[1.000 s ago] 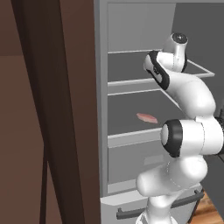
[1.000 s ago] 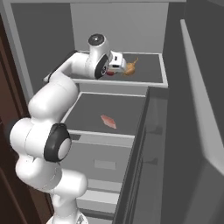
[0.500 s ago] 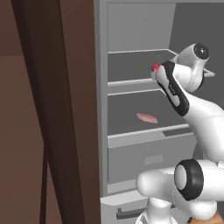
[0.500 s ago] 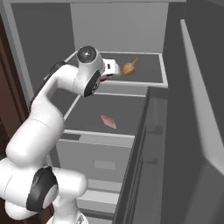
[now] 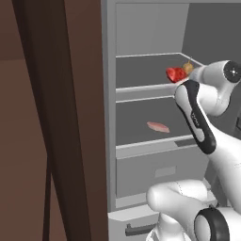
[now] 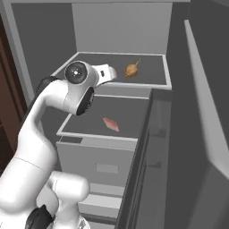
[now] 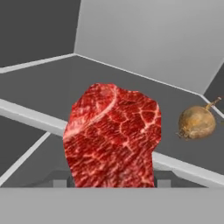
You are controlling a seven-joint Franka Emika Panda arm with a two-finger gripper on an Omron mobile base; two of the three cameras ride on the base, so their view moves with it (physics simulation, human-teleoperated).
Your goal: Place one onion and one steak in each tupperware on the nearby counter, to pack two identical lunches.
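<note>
My gripper clamps steak above top shelf front edge, onion beyond. Next I carry steak to tupperware on counter.

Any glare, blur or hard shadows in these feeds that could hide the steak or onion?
Hand view: steak sharp, marbling clear, evenly lit; onion crisp. Left base view: flat light, no glare, shelf steak soft and small. Right base view: no hard shadows, fridge interior dim grey.

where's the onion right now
The onion sits on the fridge's upper shelf, toward its right side in the right base view. In the hand view it lies just right of the red steak held in the claw.
</note>
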